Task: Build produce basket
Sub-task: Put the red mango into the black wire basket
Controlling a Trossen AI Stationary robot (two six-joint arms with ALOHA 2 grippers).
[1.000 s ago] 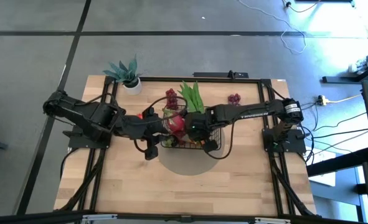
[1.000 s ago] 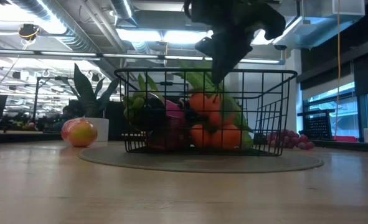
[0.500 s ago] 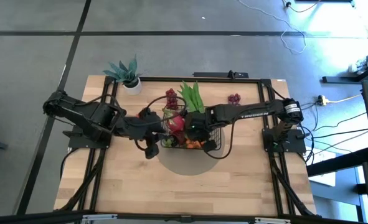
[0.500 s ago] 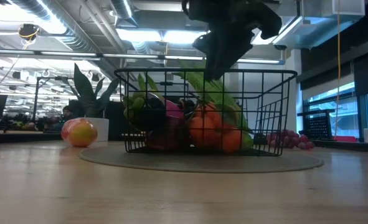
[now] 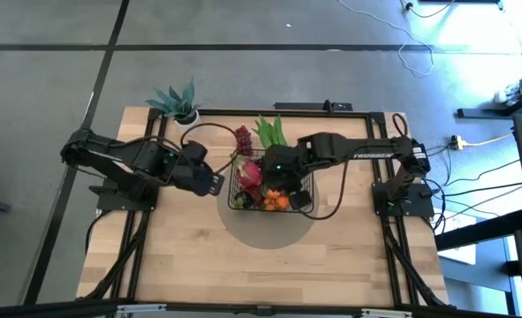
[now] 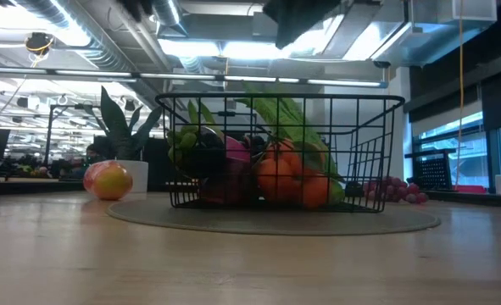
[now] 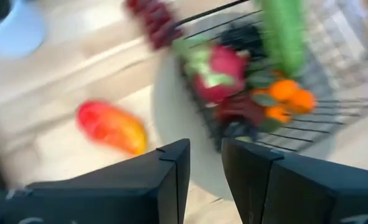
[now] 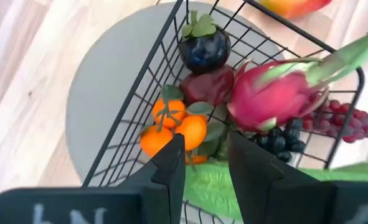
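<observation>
Basket [image 5: 269, 184] of black wire mesh sits on a round grey mat [image 5: 265, 231] at the middle of the wooden desk [image 5: 181, 265]. Inside it lie a pink dragon fruit [image 8: 272, 93], small oranges [image 8: 174, 127], a dark round fruit with a green cap [image 8: 203, 50], a dark grape bunch [image 8: 278, 140] and long green pods [image 5: 271, 131] that stick up over the rim. A red-yellow mango [image 7: 111, 126] lies on the desk just beside the mat, outside the basket. Red grapes [image 5: 242, 137] hang at the basket's far rim, and another red bunch [image 6: 394, 189] lies on the desk apart from it. The right gripper [image 8: 203, 168] hovers above the basket, jaws parted and empty. The left gripper [image 7: 202, 165] hangs over the desk beside the basket near the mango, jaws slightly apart, holding nothing. A spiky teal plant in a white pot [image 5: 179, 104] stands at the far corner.
</observation>
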